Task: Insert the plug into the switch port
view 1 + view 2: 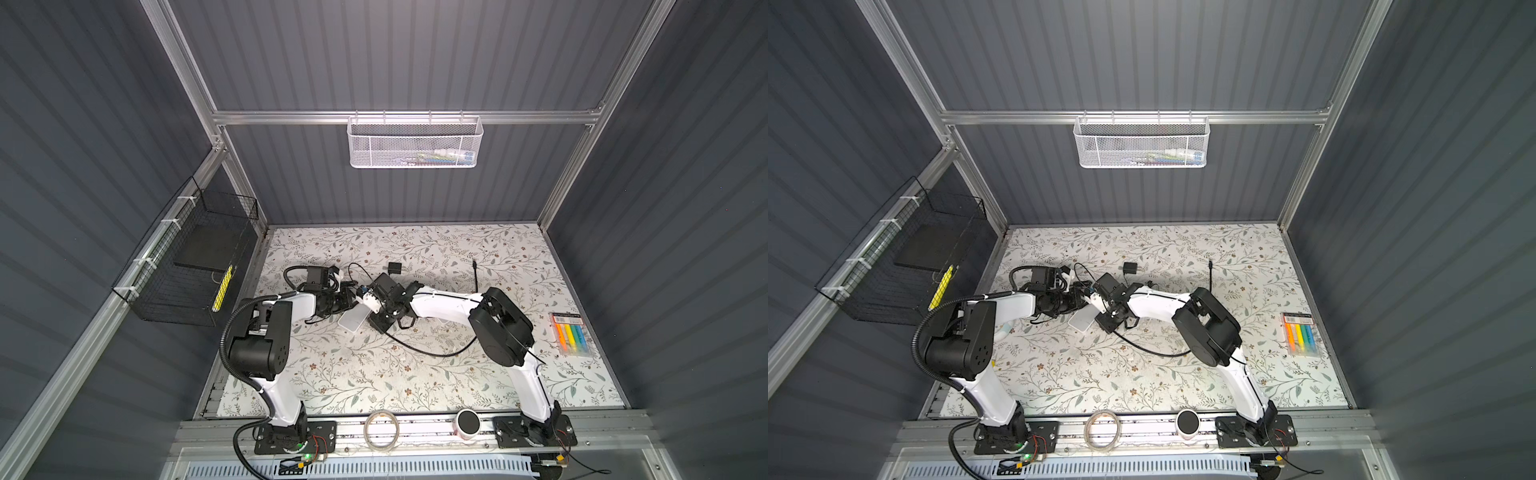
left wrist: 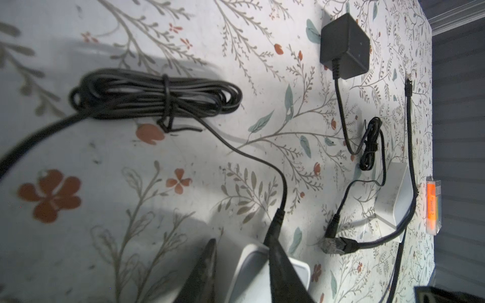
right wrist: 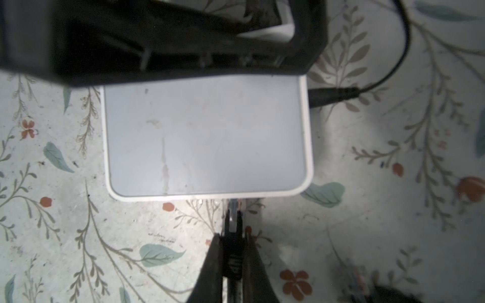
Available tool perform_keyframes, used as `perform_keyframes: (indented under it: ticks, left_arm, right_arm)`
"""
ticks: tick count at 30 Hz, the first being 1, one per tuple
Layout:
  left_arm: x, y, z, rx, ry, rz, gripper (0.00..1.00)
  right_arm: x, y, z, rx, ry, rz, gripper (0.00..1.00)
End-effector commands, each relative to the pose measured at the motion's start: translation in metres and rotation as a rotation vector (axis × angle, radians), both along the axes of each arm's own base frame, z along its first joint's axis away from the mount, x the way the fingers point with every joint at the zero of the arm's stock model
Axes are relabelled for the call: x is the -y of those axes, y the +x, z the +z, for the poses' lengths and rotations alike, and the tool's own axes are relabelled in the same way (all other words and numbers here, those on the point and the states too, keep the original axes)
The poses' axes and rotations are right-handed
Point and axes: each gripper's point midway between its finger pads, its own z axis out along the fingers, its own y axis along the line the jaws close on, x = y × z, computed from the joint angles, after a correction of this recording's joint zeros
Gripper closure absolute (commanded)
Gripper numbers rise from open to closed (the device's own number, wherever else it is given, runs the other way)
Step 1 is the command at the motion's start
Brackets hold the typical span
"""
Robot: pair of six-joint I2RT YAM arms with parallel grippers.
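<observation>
Plug (image 3: 234,225) pinched in jaws of right gripper (image 3: 233,251) points lengthwise at switch (image 3: 204,136) edge just ahead, far side clamped in jaws of left gripper (image 2: 241,245).

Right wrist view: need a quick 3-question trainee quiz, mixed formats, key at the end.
1. True or false: the network plug is fully inside the switch.
2. The right gripper is: A) open and empty, B) shut on the plug, C) shut on the switch.
3. Fill in: the black body over the switch's far end is the ____ gripper.

Key
1. False. The plug's body shows outside the switch's edge.
2. B
3. left gripper
</observation>
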Motion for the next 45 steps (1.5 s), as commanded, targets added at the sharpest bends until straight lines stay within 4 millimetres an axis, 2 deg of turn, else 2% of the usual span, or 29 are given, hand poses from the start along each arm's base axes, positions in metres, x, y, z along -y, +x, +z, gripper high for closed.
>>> perform_keyframes:
  ticks: [1,6,11,24,45]
  left_arm:
    - [0.005,-0.042,-0.041,-0.189,0.027,-0.039,0.67]
    - [0.006,-0.043,-0.042,-0.191,0.025,-0.044,0.67]
    - [0.007,-0.044,-0.043,-0.188,0.022,-0.05,0.67]
    - [0.009,-0.056,-0.043,-0.192,0.005,-0.061,0.68]
    - [0.027,-0.074,-0.06,-0.231,-0.017,-0.09,0.7]
  right_arm:
    - [-0.021,0.005,0.039,0.044,0.097,0.031,1.0]
    - [-0.022,0.008,0.043,0.059,0.087,0.04,1.0]
    - [-0.014,0.004,0.031,0.029,0.03,0.044,1.0]
    - [-0.015,0.009,0.01,0.012,0.021,0.028,1.0]
    - [-0.035,0.033,0.036,0.076,0.104,-0.028,1.0]
